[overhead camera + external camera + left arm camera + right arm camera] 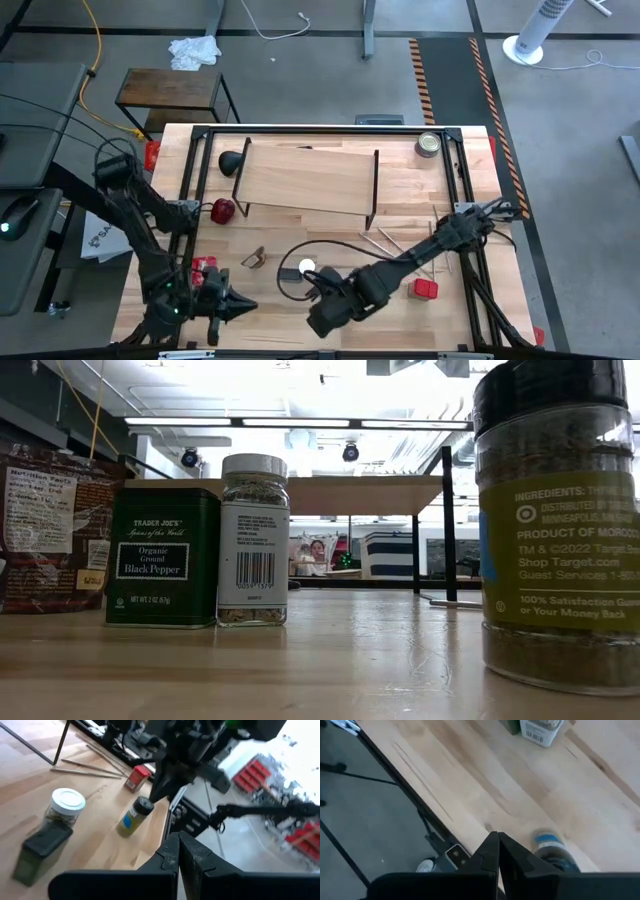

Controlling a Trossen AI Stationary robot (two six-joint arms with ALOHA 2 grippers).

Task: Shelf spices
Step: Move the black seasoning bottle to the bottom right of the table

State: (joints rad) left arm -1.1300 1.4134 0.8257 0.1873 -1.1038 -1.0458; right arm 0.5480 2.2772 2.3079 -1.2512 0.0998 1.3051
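Note:
The shelf [305,180] stands on black rod frames at the table's far middle, its board bare. A clear white-capped jar [65,807] and a dark green pepper tin [40,850] stand side by side near the front. A black-capped jar [134,816] stands upright by the front edge, and a red-capped one [425,289] stands to its right. My right gripper [497,852] hangs shut, pointing down just above the black-capped jar [550,847], apart from it. My left gripper [245,307] is shut at the front left, pointing right with nothing in it. A brown packet stands left of the tin.
Thin metal rods [385,240] lie on the table right of the jars. A round silver tin [428,145] sits at the far right, with a red thing [223,210] and a black thing [232,161] left of the shelf. The brown packet [50,530] leans at the front left.

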